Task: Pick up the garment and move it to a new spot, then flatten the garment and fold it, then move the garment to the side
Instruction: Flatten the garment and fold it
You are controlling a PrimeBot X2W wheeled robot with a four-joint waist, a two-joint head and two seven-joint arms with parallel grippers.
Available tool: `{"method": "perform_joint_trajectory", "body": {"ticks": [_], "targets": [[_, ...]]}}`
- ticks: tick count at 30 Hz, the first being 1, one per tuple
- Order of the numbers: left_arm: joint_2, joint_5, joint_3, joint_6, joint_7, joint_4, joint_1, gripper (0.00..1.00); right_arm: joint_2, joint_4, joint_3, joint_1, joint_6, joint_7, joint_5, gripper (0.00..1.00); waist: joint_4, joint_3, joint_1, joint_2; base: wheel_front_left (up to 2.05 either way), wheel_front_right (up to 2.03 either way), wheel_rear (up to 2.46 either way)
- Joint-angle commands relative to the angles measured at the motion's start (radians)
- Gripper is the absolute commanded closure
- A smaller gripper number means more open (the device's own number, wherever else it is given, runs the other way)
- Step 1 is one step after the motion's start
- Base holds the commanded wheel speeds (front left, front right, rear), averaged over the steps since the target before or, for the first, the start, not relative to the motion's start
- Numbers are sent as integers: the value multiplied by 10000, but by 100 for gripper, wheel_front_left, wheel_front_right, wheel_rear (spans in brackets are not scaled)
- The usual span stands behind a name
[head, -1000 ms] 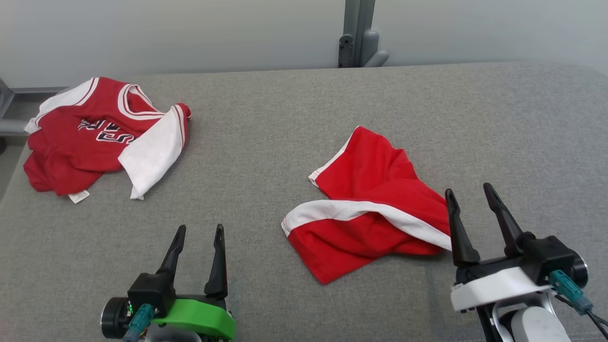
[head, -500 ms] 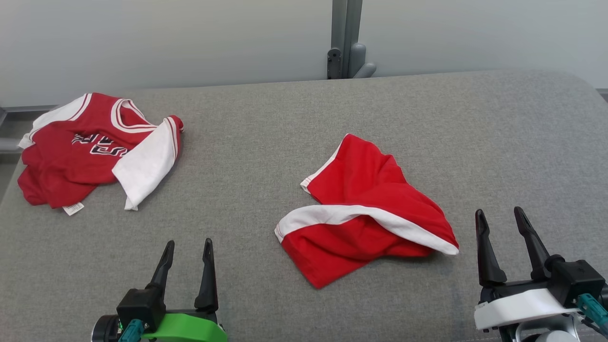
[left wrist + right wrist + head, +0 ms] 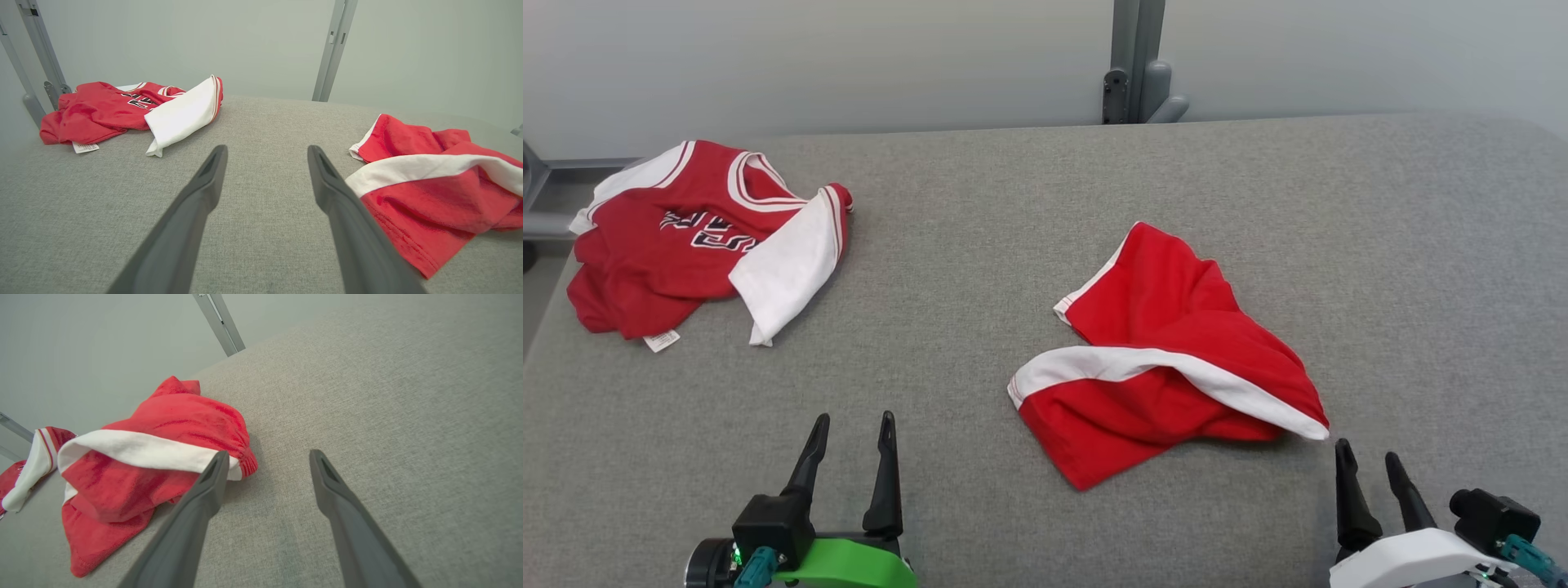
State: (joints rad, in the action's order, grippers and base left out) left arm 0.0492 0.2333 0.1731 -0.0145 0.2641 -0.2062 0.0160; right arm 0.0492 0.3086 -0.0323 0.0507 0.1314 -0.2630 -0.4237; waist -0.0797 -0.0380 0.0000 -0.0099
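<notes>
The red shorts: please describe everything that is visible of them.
The red shorts look like soft knit cloth, red with a broad white stripe and white trim at one hem. They lie crumpled, partly folded over themselves, on the grey fabric surface, right of centre. Only that surface touches them.

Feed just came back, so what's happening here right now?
Nothing is held. The left gripper and the right gripper sit open at the near edge of the grey surface. The red shorts with white trim lie crumpled just beyond the right gripper, not flattened or folded. A red jersey lies bunched at the far left.
</notes>
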Motion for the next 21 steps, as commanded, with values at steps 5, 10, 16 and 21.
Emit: {"method": "perform_joint_trajectory", "body": {"ticks": [5,10,16,21], "targets": [[22,-220,-27,-91,-3,-92,-239,0,23,1325,557,-703,-12,-36,-1654,0,-357,-237,0,99,0,0,0],[22,-264,-87,-111,-3,-89,-295,0,26,1527,1027,-993,-12,-36,-2531,0,-543,-374,0,99,0,0,0],[22,-275,-133,-135,-4,-67,-335,0,30,1406,1181,-1234,-12,-36,-3072,8,-613,-461,0,99,0,0,0],[22,-309,-160,-133,-4,-55,-324,0,31,892,1030,-1237,-11,-36,-3012,13,-611,-467,0,99,0,0,0]]}}
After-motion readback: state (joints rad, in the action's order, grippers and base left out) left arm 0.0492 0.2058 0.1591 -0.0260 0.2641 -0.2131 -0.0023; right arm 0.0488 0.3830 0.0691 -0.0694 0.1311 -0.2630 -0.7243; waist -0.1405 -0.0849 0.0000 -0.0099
